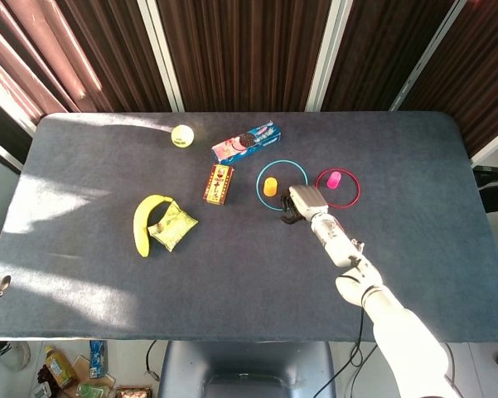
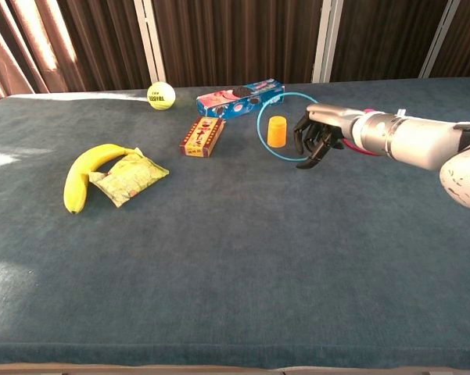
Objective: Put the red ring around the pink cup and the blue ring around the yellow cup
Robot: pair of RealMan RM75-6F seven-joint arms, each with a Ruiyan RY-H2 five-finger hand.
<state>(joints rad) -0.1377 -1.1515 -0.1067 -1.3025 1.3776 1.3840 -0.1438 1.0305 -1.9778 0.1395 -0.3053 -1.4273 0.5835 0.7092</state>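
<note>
Sunlight falls in pale patches along the left edge and near left corner of the table point(image 1: 232, 282), while its right side sits in even shade. Both views are sharp. The white forearm point(image 2: 422, 141) glares slightly; short shadows hug objects.

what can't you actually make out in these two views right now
- Right hand: whether its fingers touch the blue ring; both views too small.
- Pink cup and red ring: chest view, mostly hidden behind the right arm.
- Left hand: outside the chest view, mostly cut off at the head view's left edge.
- Snack box print: too small.
</note>
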